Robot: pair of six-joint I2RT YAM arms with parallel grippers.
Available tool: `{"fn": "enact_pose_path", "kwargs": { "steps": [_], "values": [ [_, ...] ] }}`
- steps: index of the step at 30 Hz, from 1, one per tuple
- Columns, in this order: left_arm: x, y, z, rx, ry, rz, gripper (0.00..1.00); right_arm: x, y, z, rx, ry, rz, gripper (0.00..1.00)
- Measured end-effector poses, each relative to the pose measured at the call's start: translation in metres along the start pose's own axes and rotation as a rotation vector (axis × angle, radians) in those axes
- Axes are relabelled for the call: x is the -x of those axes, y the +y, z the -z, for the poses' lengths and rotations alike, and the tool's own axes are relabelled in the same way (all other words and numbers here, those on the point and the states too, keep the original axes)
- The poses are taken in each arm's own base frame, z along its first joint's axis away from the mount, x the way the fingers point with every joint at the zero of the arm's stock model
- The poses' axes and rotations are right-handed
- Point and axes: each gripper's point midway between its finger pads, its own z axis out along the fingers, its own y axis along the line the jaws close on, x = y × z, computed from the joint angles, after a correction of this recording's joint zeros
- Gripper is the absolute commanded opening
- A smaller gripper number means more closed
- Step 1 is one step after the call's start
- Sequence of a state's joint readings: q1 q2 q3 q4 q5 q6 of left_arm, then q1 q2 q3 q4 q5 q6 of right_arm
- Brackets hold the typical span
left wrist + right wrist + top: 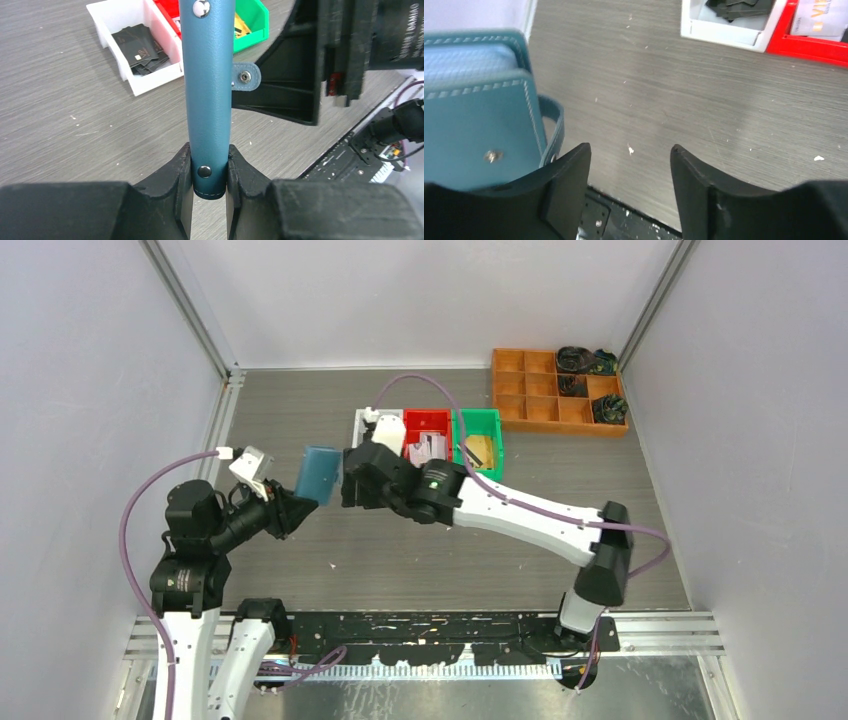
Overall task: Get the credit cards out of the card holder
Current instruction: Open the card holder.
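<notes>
My left gripper (pixel 210 167) pinches the card holder (pixel 207 90); my right gripper (pixel 630 165) gapes empty beside it, white bin (pixel 155 80) beyond. Wrist views alone show its tab (pixel 246 76) loose.

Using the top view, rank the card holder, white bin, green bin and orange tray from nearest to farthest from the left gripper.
1. card holder, clamped in the left gripper
2. white bin, back and to the right
3. green bin, farther right
4. orange tray, far back right
</notes>
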State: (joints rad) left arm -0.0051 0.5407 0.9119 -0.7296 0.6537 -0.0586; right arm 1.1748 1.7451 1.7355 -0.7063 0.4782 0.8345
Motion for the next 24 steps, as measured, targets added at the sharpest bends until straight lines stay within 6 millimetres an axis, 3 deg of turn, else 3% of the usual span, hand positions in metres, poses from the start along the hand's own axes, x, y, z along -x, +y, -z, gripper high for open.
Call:
{"fn": "enact_pose_path", "kwargs": {
  "steps": [4, 10, 12, 14, 18, 24],
  "values": [
    [0.002, -0.010, 0.000, -0.048, 0.002, 0.048, 0.00, 0.004, -0.001, 0.028, 0.170, 0.033, -0.063, 0.78],
    [0.017, -0.031, 0.002, -0.144, 0.001, 0.134, 0.00, 0.043, 0.012, 0.078, 0.498, 0.055, -0.158, 0.85],
    [0.021, -0.037, 0.004, -0.171, -0.002, 0.151, 0.00, 0.047, 0.021, 0.088, 0.579, 0.076, -0.156, 0.85],
    [0.024, -0.041, 0.005, -0.190, -0.008, 0.157, 0.00, 0.039, 0.030, 0.097, 0.650, 0.132, -0.136, 0.85],
    [0.026, -0.046, 0.007, -0.214, -0.009, 0.168, 0.00, 0.027, 0.037, 0.099, 0.684, 0.210, -0.109, 0.77],
    [0.030, -0.055, 0.011, -0.254, -0.010, 0.180, 0.00, 0.017, 0.039, 0.089, 0.673, 0.260, -0.086, 0.54]
  ]
}}
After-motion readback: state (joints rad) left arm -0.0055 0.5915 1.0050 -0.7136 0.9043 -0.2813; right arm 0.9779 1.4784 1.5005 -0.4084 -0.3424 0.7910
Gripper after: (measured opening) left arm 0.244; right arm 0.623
